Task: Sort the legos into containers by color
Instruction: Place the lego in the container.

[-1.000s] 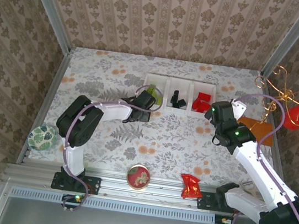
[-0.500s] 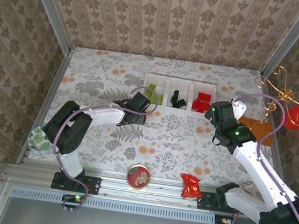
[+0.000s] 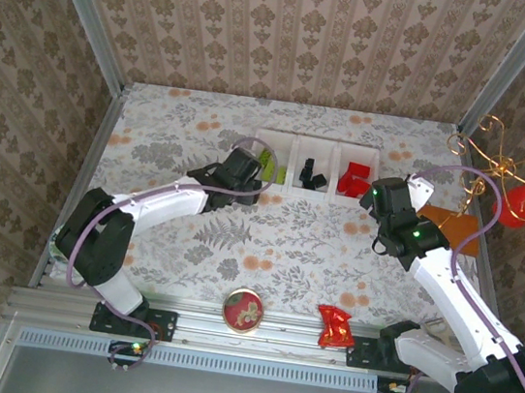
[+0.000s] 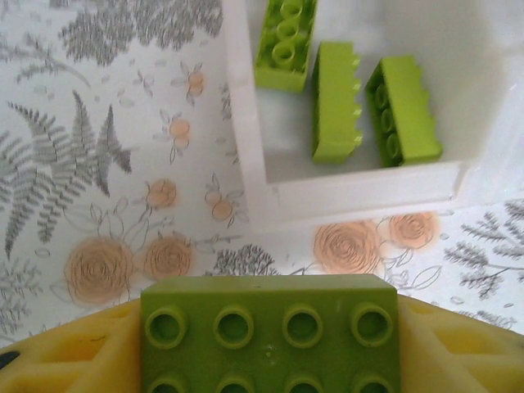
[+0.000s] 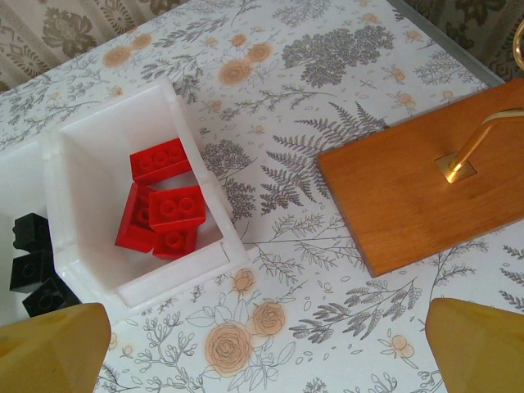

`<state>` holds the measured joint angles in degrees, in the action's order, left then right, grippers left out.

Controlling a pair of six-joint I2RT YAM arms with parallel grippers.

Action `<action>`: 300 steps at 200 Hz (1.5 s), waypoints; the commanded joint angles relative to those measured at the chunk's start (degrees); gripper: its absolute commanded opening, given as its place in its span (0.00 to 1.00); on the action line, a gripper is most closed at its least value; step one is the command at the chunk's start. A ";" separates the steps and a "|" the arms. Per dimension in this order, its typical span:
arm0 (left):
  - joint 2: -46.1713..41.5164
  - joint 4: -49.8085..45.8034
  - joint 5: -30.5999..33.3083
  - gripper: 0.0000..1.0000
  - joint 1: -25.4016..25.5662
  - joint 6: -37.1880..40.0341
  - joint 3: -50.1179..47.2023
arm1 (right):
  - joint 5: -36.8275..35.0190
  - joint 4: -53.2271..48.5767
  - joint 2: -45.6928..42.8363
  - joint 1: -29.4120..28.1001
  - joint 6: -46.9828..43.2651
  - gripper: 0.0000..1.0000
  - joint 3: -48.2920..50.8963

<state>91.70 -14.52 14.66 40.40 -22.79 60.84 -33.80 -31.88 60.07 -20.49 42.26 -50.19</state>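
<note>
**Top view.** Patterned worktop (image 3: 172,145) inside papered walls.
- White tray (image 3: 319,142) at the far middle, three compartments in a row: green bricks (image 3: 269,163) on the left, black bricks (image 3: 312,176) in the middle, red bricks (image 3: 351,182) on the right.
- The left fingers (image 3: 251,175) are just beside the tray's left compartment.
- The right fingers (image 3: 377,195) are near the tray's right end.
- Orange board (image 3: 449,228) lies to the right of the tray and carries a gold wire stand (image 3: 501,167).
- Round red-topped tin (image 3: 243,309) and crumpled red wrapper (image 3: 334,326) lie at the near edge.

**Left wrist view.**
- One held green brick (image 4: 270,332), studs up, is gripped between the two yellow fingers, which are set fairly wide against its ends. It sits over the worktop, just outside the tray's near wall.
- Three green bricks lie in the compartment beyond: one at the left wall and two side by side on their edges.

**Right wrist view.**
- The yellow fingers stand wide apart with nothing between them.
- Four red bricks lie piled in the end compartment, overlapping.
- Black bricks are in the next compartment to the left.
- The orange board is on the right, apart from the tray, with a brass stem (image 5: 479,135) rising from it.
</note>
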 commanded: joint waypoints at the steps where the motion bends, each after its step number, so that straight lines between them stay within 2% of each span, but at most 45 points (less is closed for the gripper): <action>1: 1.26 1.30 -1.44 0.48 0.18 4.77 4.02 | -0.78 -0.97 -1.19 0.21 1.51 1.00 -0.77; 69: 6.06 2.32 -4.17 0.48 -0.41 10.03 10.04 | -1.09 -1.61 -1.98 0.45 1.51 1.00 -0.52; 147: 9.54 5.12 -8.99 0.48 -1.14 23.13 11.78 | -0.94 -1.11 -1.54 0.58 1.51 1.00 0.05; 216: 15.55 1.69 -16.08 0.49 -3.44 34.24 19.70 | -0.65 -1.70 -1.03 0.71 1.33 1.00 -0.58; 300: 21.74 -5.59 -16.59 0.52 -6.04 42.57 27.90 | -0.41 -1.61 -0.24 0.74 1.15 1.00 -1.65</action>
<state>112.16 -16.21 -0.71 35.07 15.33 86.00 -33.80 -32.14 59.11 -20.05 42.26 -50.19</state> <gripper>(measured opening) 0.624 0.999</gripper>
